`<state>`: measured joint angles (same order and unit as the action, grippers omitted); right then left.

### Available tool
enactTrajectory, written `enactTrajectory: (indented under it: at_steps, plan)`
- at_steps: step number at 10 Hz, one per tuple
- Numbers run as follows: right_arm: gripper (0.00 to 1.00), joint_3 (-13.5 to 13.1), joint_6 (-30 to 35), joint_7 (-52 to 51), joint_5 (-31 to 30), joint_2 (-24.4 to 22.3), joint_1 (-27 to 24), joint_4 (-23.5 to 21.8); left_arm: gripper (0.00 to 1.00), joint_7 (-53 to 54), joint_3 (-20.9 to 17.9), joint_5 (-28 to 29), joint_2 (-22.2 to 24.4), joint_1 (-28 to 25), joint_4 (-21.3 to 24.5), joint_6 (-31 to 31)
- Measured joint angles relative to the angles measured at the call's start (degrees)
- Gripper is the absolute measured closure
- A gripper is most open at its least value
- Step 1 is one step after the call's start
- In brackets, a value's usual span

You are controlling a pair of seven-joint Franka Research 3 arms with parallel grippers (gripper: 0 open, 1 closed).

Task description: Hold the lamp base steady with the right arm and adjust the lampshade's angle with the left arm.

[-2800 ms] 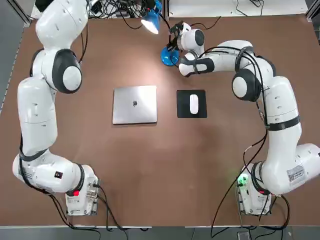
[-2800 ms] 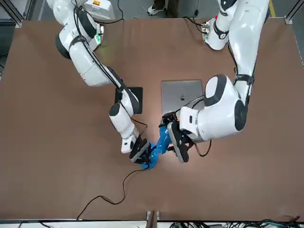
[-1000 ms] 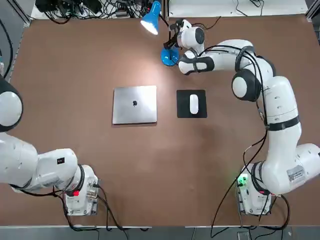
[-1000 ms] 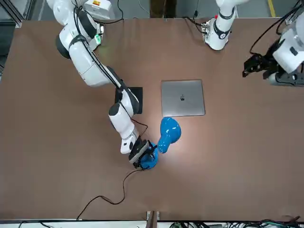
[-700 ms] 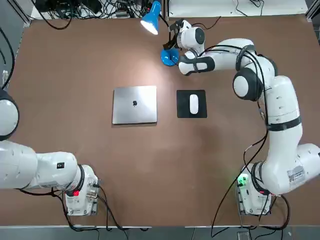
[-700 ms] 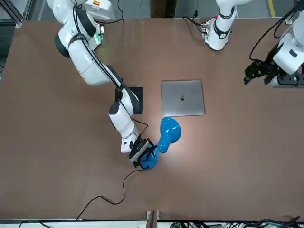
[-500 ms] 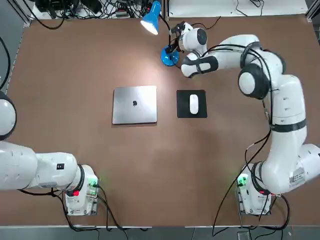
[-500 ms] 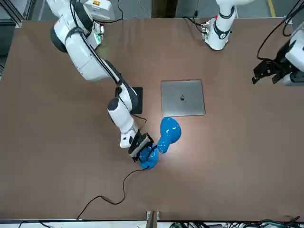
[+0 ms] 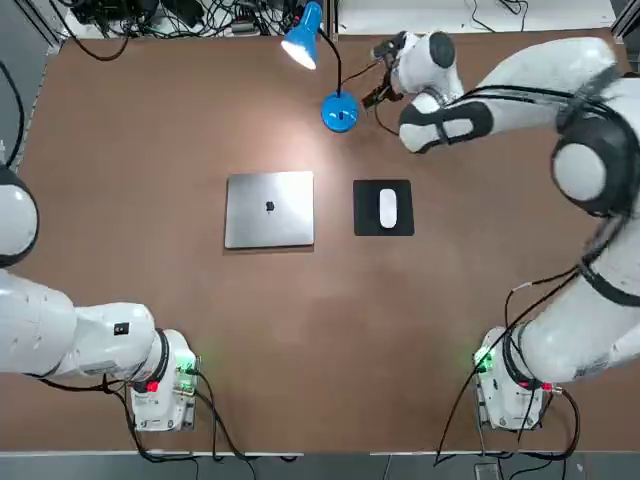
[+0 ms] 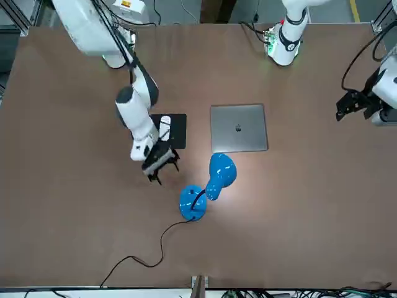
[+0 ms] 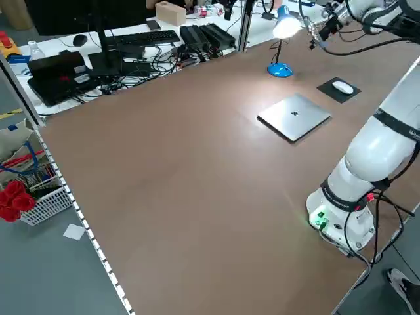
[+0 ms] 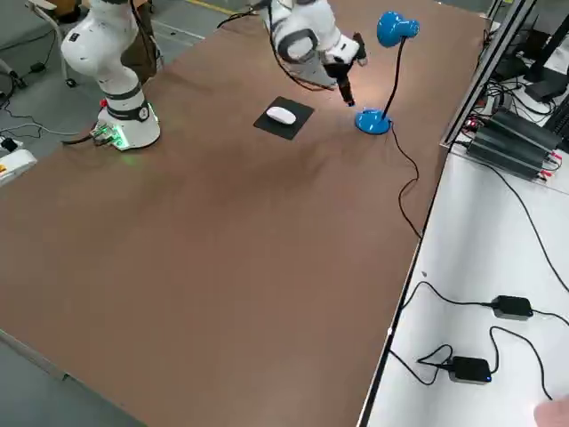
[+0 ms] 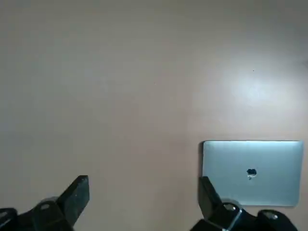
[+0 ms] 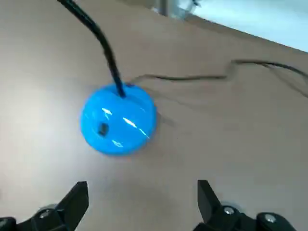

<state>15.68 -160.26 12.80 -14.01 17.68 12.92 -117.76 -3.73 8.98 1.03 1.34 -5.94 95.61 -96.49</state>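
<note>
Since the earlier frame, the right gripper (image 10: 160,162) had let go of the lamp base (image 9: 339,112) and lifted away toward the robot's right, and the left arm had swung clear of the lamp to the left edge of the bench (image 9: 180,120).

That right gripper hung above the bench, near the base but apart from it, its fingers (image 14: 73,202) spread wide with nothing between them. In the right wrist view the base (image 14: 118,120) lay beyond the open fingertips, not between them. The base sat flat on the bench near the far edge, with the black gooseneck (image 14: 98,34) rising from it and the cord (image 10: 149,251) trailing off toward the far edge. The lampshade (image 9: 303,37) stood on the end of the gooseneck, lit, on the left of the base and tilted down toward the bench.

The left gripper (image 10: 358,106) hung well apart from the lamp, beyond the closed laptop (image 9: 269,209), its fingers (image 13: 76,198) also wide open and holding nothing. A mouse (image 9: 387,207) lay on a black mousepad (image 9: 365,222) just right of the laptop.
</note>
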Motion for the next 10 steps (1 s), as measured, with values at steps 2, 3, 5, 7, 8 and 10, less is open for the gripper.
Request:
enactTrajectory:
  at_steps: [2,3,5,7,8,10]
  plan:
    - [0.0,-1.9,23.59,0.53,7.09,-14.29,-0.21,0.37,0.0,-0.35,1.85,0.0,0.07,-1.9,-0.85,0.36]
    - [0.0,-4.24,34.38,0.43,9.49,-19.35,-0.21,2.11,0.0,-0.51,2.02,0.0,0.13,-1.99,-1.05,0.57]
    - [0.0,-11.5,49.98,0.12,11.43,-24.04,-0.32,7.34,0.0,-0.77,2.11,-0.09,0.38,-2.02,-1.16,0.63]
    - [0.0,-17.63,57.91,0.13,12.02,-24.52,-2.33,12.06,0.01,-0.89,0.76,-0.48,0.83,-1.44,-1.12,0.75]
    - [0.0,-18.31,60.6,0.0,12.25,-24.51,-5.56,13.72,0.01,-0.89,-1.12,-0.54,1.09,-0.04,-1.08,0.78]
    - [0.0,-18.42,62.5,-0.59,12.65,-24.51,-10.98,15.44,0.01,-0.89,-3.49,-0.55,1.4,1.97,-0.94,0.84]
